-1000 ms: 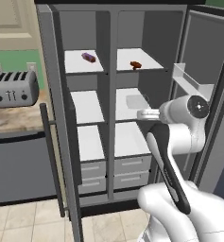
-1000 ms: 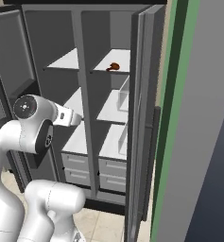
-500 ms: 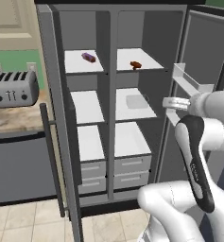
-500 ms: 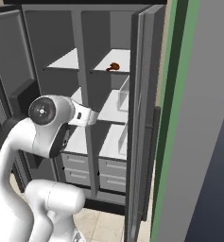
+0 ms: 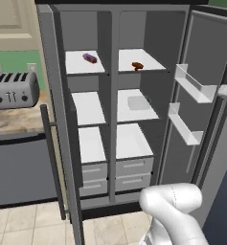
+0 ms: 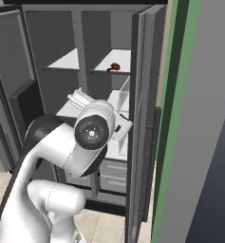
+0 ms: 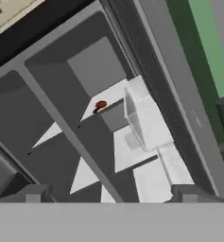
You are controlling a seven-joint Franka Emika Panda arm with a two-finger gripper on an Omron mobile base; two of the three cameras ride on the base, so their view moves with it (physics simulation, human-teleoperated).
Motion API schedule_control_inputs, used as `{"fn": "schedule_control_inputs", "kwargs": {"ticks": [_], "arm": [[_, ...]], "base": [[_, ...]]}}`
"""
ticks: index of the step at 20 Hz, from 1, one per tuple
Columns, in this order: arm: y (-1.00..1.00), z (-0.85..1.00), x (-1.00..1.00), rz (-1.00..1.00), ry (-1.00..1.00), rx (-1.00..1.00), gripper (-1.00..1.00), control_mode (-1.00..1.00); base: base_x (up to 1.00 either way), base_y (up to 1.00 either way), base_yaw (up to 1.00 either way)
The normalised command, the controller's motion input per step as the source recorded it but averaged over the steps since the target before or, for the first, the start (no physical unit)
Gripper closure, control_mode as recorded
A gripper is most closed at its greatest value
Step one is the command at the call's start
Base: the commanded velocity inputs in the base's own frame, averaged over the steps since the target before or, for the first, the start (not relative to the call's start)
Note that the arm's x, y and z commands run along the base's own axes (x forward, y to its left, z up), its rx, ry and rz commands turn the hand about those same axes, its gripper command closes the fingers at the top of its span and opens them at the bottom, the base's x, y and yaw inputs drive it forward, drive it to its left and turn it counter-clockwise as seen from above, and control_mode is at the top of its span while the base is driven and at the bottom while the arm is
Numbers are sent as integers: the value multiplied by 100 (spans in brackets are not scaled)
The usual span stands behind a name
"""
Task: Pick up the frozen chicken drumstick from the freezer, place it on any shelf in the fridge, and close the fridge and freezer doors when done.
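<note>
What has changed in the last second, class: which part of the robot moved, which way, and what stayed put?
The arm swung right, toward the open wider door; in the left base view its head slid off the right edge. The open gripper took hold of nothing. The brown drumstick on the fridge's top shelf, the purple item in the freezer, both doors and the toaster stayed as they were.
</note>
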Motion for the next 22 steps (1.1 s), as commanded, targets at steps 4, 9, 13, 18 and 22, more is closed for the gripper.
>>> {"fn": "schedule_control_inputs", "kwargs": {"ticks": [4, 9, 13, 18, 22], "arm": [[-100, 15, -19, 0, -18, 29, -100, -100], [-78, 0, 24, 0, -10, 25, -100, -100], [-58, 0, 58, 1, -8, 22, -100, -100], [-54, -1, 57, 5, -11, 19, -100, -100], [-40, -12, 58, 8, -6, 16, -100, -100]], "base": [[0, 0, 0], [0, 0, 0], [0, 0, 0], [0, 0, 0], [0, 0, 0]]}}
